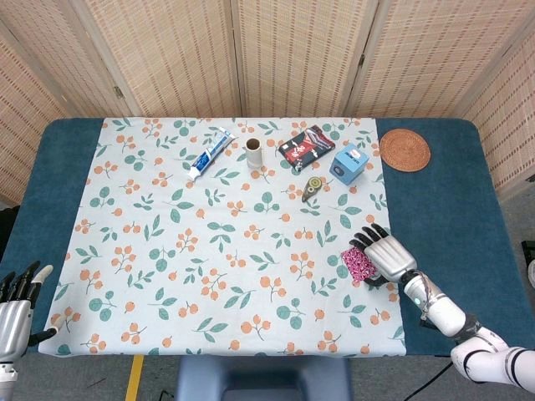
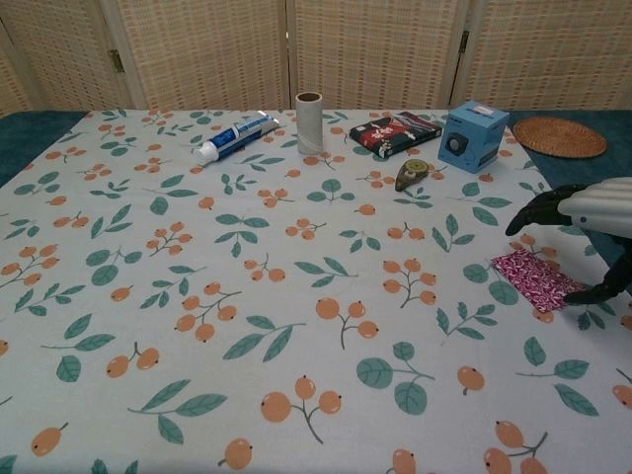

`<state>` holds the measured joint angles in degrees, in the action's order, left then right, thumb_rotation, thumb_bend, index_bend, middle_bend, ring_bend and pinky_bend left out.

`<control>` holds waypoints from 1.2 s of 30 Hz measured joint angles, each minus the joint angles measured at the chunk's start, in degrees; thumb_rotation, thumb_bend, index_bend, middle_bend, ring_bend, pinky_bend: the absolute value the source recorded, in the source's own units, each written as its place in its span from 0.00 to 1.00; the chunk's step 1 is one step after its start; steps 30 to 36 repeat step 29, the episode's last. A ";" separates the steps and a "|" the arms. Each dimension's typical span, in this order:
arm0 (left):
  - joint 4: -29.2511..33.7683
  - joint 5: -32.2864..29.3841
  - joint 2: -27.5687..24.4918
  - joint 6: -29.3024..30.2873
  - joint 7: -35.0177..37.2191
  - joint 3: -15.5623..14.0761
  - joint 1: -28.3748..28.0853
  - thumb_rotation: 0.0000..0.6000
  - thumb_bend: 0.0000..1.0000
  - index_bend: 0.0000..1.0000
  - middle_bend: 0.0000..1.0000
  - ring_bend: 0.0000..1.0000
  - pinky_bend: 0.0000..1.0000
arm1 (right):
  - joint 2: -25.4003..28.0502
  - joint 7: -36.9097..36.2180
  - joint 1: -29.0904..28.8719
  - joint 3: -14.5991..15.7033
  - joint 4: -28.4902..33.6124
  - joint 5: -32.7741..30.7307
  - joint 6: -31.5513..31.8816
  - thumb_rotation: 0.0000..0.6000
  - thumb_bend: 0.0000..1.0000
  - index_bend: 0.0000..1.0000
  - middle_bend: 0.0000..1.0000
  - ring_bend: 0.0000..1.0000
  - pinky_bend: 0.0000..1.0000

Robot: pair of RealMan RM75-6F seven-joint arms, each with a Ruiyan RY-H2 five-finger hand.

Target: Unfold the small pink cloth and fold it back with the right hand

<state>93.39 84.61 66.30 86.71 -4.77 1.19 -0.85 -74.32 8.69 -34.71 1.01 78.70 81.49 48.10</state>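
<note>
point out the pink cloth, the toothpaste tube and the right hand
pink cloth (image 2: 533, 277), chest view, middle of the patterned fabric
toothpaste tube (image 2: 235, 135), chest view, middle of the tube body
right hand (image 1: 387, 255), head view, silver back of the hand

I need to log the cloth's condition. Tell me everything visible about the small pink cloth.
The small pink cloth is a magenta fabric with a fine pale pattern, folded into a flat rectangle. It lies on the flowered tablecloth near the table's right edge. The right hand arches over it with fingers spread; its thumb tip looks to reach the cloth's right edge, though contact is unclear.
</note>
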 measured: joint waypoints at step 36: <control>0.37 -0.33 3.60 0.80 -2.07 2.60 -2.12 1.00 0.31 0.14 0.08 0.14 0.00 | 10.46 -5.86 29.49 1.78 15.05 1.52 41.48 1.00 0.27 0.14 0.14 0.02 0.00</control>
